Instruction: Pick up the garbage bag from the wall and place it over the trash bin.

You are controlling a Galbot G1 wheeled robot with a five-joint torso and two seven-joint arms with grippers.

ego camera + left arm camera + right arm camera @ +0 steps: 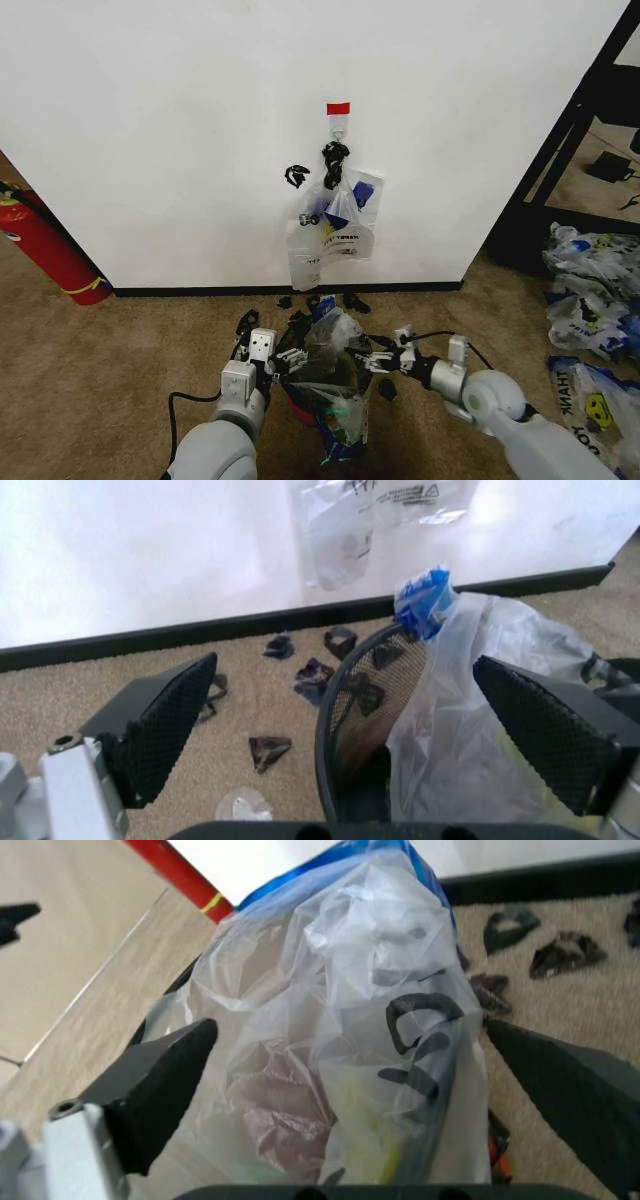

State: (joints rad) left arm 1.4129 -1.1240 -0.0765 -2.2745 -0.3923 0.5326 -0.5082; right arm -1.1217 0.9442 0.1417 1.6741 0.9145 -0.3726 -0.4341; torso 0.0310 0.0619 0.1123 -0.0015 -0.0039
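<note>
Draping bag (pixel 335 385) over bin (pixel 345 727) below wall (pixel 180 130). Flanking it with left gripper (pixel 262 352) and right gripper (pixel 392 358), both wide, holding nothing. Needing handles spread evenly past rim, avoiding snagging mesh.

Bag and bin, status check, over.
Both end effectors open: left by bin rim, right astride bag. Bag draped over bin, released. Black plastic scraps littering carpet at wall.

One trash bin (pixel 300 400), one garbage bag (pixel 335 385) on it, two grippers, one fire extinguisher (pixel 50 250).
</note>
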